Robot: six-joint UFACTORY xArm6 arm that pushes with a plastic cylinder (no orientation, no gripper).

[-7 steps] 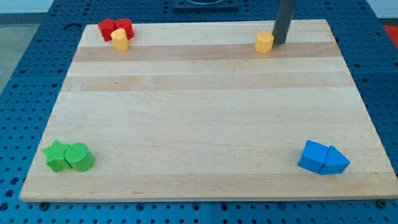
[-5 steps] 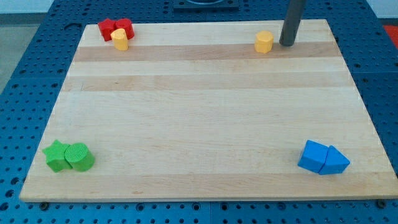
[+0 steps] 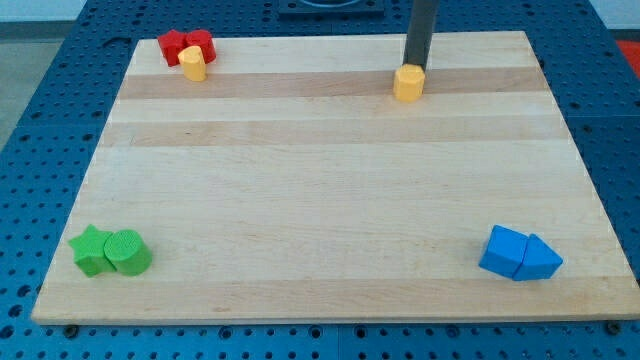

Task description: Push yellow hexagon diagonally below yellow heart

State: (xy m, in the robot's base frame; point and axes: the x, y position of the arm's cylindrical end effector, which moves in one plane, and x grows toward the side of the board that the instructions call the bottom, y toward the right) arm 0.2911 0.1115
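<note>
Open board between the corner clusters

The middle of the wooden board was left unobstructed; the top-left corner was crowded by the yellow heart and two red blocks.

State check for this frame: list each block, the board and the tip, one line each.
my tip: down on the board, touching the yellow hexagon's top-right side
yellow hexagon: upright, alone
yellow heart: against the red blocks
red blocks: paired, top-left corner
green blocks: paired, bottom-left
blue blocks: paired, bottom-right
board: flat
</note>
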